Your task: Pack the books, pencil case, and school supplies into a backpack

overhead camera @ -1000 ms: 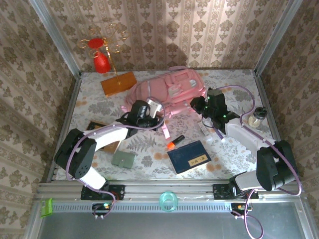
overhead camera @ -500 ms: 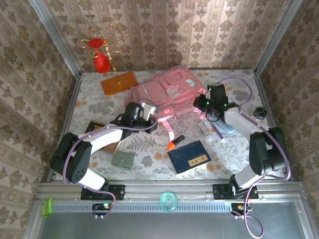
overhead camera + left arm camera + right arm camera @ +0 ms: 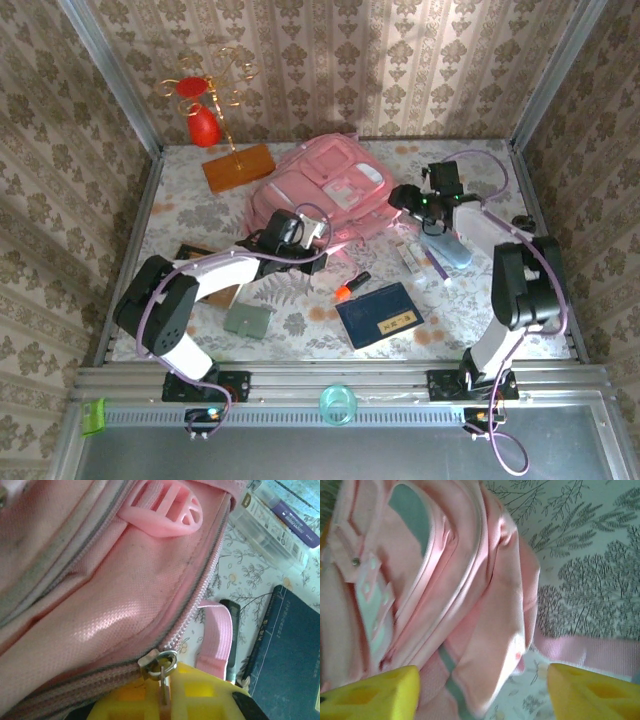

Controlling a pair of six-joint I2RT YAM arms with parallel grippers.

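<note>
The pink backpack [image 3: 325, 188] lies at the back middle of the table. My left gripper [image 3: 312, 250] [image 3: 165, 682] is at its near edge, shut on the metal zipper pull [image 3: 160, 664]. My right gripper [image 3: 402, 197] [image 3: 482, 692] stands open at the bag's right side, with loose pink fabric [image 3: 490, 645] between its yellow fingers [image 3: 370, 695]. The navy book [image 3: 378, 314] and the orange-and-black marker [image 3: 352, 286] lie in front. A tan-brown book [image 3: 192, 254] is partly under my left arm. A pale blue pencil case [image 3: 447, 247] and a slim purple marker [image 3: 440, 270] lie at the right.
An orange-brown board [image 3: 238, 167] with a gold wire stand holding red pieces [image 3: 203, 125] stands at the back left. A grey-green square [image 3: 248, 319] lies front left, a clear packet [image 3: 408, 256] right of the marker, a small jar [image 3: 520, 221] by the right wall.
My right gripper has opened and let go of the backpack, moving back and to the right. The backpack has shifted left and turned. My left gripper stays shut on the zipper pull.
</note>
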